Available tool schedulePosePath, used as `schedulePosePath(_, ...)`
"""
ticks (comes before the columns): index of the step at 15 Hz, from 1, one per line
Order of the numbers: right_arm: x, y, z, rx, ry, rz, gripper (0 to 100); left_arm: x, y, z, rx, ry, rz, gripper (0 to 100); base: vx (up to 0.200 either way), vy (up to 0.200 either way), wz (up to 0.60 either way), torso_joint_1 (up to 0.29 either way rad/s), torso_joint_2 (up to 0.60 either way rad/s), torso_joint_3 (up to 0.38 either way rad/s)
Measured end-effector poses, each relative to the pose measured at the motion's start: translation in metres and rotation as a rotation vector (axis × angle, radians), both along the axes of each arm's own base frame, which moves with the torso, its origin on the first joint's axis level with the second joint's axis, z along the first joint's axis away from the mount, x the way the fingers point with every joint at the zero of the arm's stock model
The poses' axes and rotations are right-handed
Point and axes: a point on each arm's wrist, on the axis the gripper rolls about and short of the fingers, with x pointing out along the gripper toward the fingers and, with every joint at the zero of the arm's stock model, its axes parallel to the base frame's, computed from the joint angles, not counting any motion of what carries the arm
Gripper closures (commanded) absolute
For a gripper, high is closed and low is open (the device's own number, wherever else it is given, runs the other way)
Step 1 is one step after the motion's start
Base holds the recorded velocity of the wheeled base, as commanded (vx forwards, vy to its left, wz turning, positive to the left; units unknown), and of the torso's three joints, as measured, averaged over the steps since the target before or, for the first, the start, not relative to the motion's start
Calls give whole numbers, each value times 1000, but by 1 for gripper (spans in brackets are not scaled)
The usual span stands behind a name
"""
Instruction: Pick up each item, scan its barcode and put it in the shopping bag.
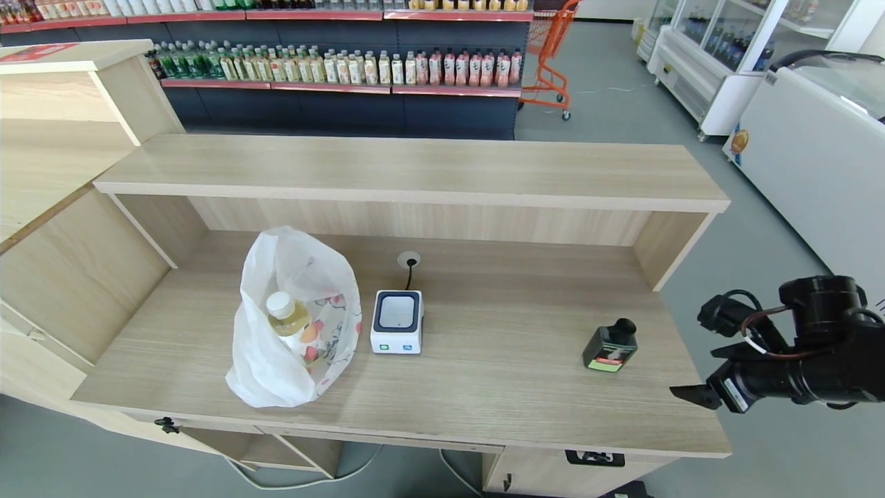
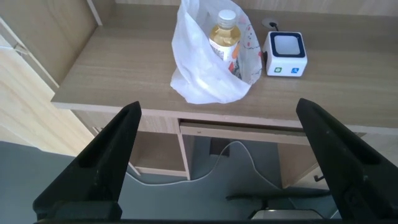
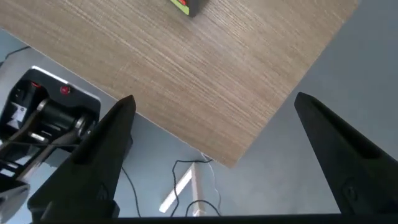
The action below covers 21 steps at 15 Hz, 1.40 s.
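Nearest of all, the right gripper [image 3: 214, 98] hangs off the counter's right end, at the lower right of the head view, its jaws spread wide with nothing between them. The left gripper [image 2: 217, 104] sits out in front of the counter's [image 1: 484, 408] front edge, its jaws also wide apart and empty.

On the counter, right of centre in the head view, a small dark bottle [image 1: 610, 346] with a black cap stands upright and alone, well apart from everything else. It looks like the item to fetch now, and the right gripper is the closer one. A good grasp would come down from above, with the jaws straddling the squat body below the cap and closing only once both pads are past its widest part. The bottle is short and probably light, so a glancing touch could tip it or push it away.

Further left, near the middle of the frame, the white scanner [image 1: 397, 321] lies with its window facing up. The bottle's barcode will need turning down over that window; where the code sits on the label cannot be made out.

Just beside the scanner, left of centre, the shopping bag [image 1: 276, 373] slumps with its mouth open, a drink bottle [image 1: 287, 315] with a white cap standing inside. The dark bottle should be lowered in next to it rather than dropped, since the thin plastic could fold.

Beyond, a raised ledge [image 1: 415, 166] and stocked shelves [image 1: 339, 86] fill the top of the frame.
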Motion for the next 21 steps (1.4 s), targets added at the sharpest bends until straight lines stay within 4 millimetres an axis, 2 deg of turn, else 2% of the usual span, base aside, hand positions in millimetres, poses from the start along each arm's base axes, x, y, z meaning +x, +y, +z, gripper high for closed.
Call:
schedulePosePath(4,28,2,-17,-50,-134,137,0,0,0,0,0,0,0,0,0,0,0,0,0,0)
schedulePosePath(8,56,18,-31,-34,-151,212,0,0,0,0,0,0,0,0,0,0,0,0,0,0)
schedulePosePath(13,76,44,-40,31,-147,270,0,0,0,0,0,0,0,0,0,0,0,0,0,0)
schedulePosePath(16,85,53,-46,31,-149,291,0,0,0,0,0,0,0,0,0,0,0,0,0,0)
schedulePosePath(17,88,54,-48,31,-149,295,100,0,0,0,0,0,0,0,0,0,0,0,0,0)
schedulePosePath(21,94,59,-53,30,-144,305,100,0,0,0,0,0,0,0,0,0,0,0,0,0)
